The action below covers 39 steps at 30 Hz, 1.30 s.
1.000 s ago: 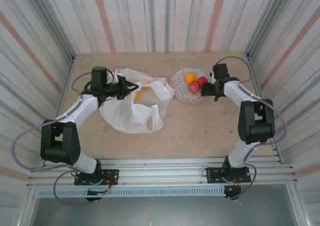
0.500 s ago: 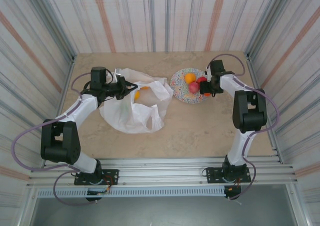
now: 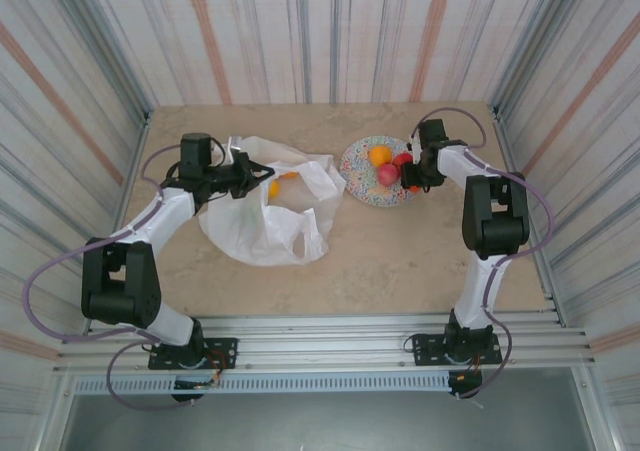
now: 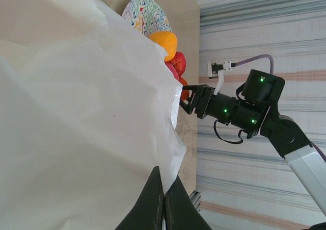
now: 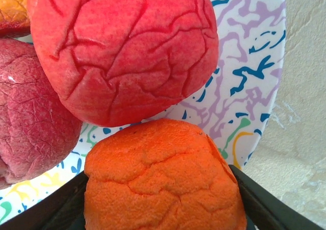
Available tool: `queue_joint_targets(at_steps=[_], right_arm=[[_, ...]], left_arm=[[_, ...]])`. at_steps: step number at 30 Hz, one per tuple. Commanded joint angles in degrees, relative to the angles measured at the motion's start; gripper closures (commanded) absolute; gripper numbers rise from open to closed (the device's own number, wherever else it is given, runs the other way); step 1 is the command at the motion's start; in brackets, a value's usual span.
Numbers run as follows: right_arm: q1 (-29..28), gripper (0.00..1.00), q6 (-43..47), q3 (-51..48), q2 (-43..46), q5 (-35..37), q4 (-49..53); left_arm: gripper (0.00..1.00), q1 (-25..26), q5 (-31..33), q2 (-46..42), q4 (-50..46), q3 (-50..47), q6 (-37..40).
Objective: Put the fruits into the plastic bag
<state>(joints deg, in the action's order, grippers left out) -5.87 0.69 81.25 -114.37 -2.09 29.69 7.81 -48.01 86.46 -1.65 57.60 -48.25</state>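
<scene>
On the beige tabletop (image 3: 400, 261), the big crinkly white plastic bag (image 3: 265, 221) lies left of the round speckled plate (image 3: 360, 187). We see the left hand (image 4: 164, 181) pinched tight on the bag's edge. The right hand (image 3: 413, 177) straddles a small orange fruit (image 5: 158, 179) on the plate, beside a red fruit (image 5: 122, 51) and a pink fruit (image 5: 25, 112). Clamped or not, we cannot tell.

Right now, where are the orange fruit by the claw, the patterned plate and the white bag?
orange fruit (image 5: 160, 181): right wrist view, its wrinkled middle.
plate (image 5: 247, 56): right wrist view, bare patterned rim.
plastic bag (image 3: 262, 233): top external view, near crumpled side.
</scene>
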Motion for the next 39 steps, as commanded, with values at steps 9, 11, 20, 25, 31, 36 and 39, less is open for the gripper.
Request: queue_joint_targets(at_steps=[9, 11, 20, 25, 31, 36, 39], right_arm=[[-1.62, 0.45, -3.51, -6.26, 11.11, 0.69, 3.01], [-3.35, 0.46, -4.98, -9.15, 15.13, 1.9, 2.27], [-16.88, 0.46, -10.84, -20.91, 31.07, -5.22, -5.94], [-23.98, 0.47, -15.2, -22.68, 30.52, -11.05, -12.55], [-30.45, 0.49, -15.91, -19.92, 24.64, -11.28, -16.35], [-32.32, 0.49, -15.74, -17.75, 19.47, -10.21, -17.64], [-32.48, 0.5, -15.38, -16.56, 16.87, -10.11, -19.04]], left_arm=[[1.0, -0.34, -0.89, -0.04, 0.07, -0.22, 0.45], [1.0, -0.34, -0.94, -0.13, 0.15, -0.34, 0.39], [1.0, -0.34, -0.94, -0.06, 0.68, -0.62, -0.02], [1.0, -0.34, -0.77, -0.05, 0.79, -0.83, -0.08], [1.0, -0.26, -0.86, 0.08, 0.87, -0.91, -0.08], [1.0, -0.12, -0.94, 0.12, 0.98, -0.92, -0.18], [1.0, -0.08, -0.94, 0.12, 1.04, -0.98, -0.27]])
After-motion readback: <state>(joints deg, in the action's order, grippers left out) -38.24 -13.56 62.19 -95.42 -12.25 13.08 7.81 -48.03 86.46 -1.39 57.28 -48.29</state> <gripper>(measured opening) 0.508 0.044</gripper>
